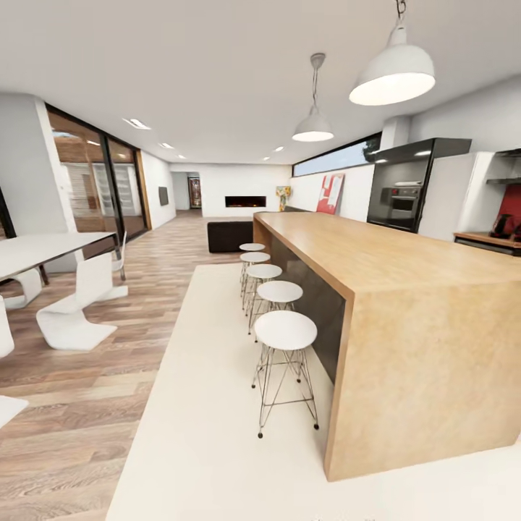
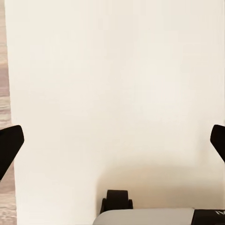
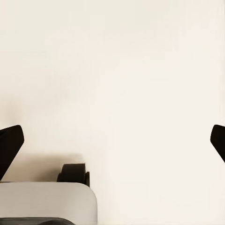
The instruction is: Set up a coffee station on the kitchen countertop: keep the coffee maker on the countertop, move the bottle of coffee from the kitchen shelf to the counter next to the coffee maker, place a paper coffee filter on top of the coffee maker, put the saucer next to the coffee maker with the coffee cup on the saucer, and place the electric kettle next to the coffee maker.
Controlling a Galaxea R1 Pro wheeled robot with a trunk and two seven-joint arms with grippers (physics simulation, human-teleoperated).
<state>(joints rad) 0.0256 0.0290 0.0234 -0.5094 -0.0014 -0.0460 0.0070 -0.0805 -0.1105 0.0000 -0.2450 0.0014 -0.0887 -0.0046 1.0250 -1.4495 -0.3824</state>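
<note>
Far right past the wooden island, dark objects on a counter are too small to identify. Left gripper and right gripper fingers spread wide, empty, over cream rug.

**No readable text in view**

Nothing legible is showing anywhere. The red and white poster leaning on the wall right of centre is carrying shapes too blurred to read, and a faint pale mark on the robot base at the lower right edge is cutting off unreadably.
</note>
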